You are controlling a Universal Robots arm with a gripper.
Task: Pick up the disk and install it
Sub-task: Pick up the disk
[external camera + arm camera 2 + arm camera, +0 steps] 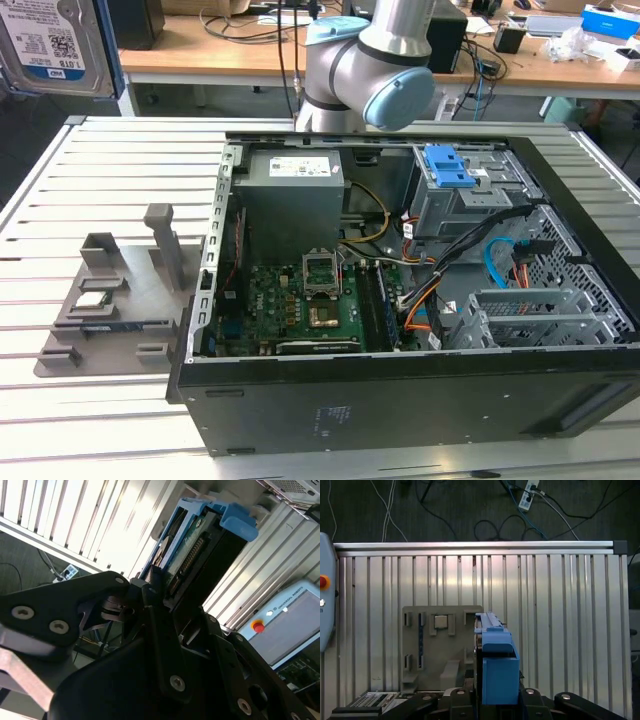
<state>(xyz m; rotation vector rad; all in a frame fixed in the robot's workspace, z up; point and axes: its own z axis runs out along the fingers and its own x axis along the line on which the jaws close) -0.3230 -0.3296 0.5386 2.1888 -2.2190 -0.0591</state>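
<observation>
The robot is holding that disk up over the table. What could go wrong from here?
Slipping: the hand seems to grip the disk near one end, so most of it sticks out; it might tilt or drop toward the grey holder seen beyond it in the first wrist view. Snagging: loose cables lie beside the drive cage inside the open computer case and might catch the disk's blue bracket.

Silver disk (55, 45) — bright blue-framed
</observation>
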